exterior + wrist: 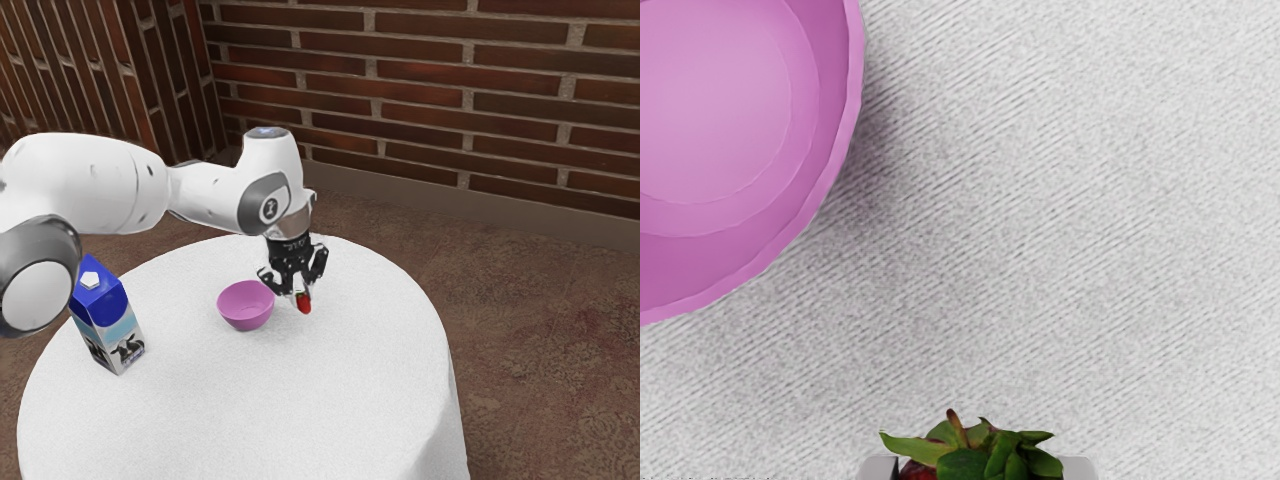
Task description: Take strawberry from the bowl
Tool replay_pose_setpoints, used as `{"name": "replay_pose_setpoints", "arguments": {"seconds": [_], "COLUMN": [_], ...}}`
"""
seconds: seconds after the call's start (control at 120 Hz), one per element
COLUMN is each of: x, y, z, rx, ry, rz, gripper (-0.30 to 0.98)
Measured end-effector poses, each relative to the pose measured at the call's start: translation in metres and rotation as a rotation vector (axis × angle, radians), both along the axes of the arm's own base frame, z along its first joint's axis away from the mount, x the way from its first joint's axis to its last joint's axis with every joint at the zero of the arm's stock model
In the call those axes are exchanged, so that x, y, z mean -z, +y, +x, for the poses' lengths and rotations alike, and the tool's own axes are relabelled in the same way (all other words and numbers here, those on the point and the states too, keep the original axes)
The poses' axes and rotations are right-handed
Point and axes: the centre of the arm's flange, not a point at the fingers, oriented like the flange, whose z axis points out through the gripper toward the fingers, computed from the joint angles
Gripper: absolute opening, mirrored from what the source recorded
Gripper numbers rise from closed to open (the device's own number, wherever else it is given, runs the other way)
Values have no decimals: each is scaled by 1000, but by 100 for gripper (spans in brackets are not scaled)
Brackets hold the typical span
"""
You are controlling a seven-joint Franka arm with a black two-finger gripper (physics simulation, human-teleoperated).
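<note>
One red strawberry, leafy cap up, is held between the two fingers of the black tool, outside the pink bowl and near its rim, on the exterior view's right. The bowl sits empty on a round, white-covered bench; a milk carton stands on the bowl's other side. The fruit's taper could make it slip if the grip loosens; released too high, it might roll. Swinging back could knock the bowl's rim.
</note>
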Motion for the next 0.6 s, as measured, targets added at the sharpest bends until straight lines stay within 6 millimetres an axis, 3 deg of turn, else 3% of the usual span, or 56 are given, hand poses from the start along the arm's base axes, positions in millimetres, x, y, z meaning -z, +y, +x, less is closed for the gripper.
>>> {"name": "replay_pose_setpoints", "arguments": {"seconds": [0.117, 0.317, 0.483, 0.542, 0.567, 0.6], "x": [24, 29, 29, 13, -7, -51], "y": [-6, -30, -35, -37, -36, -32], "z": [-4, -7, -8, -8, -8, -9], "rx": [-5, 7, 1, 14, 35, 80], "ry": [34, 37, 31, 20, 5, -26], "rz": [8, 13, 5, 4, 13, 22], "gripper": [4, 3, 35, 43, 46, 49]}}
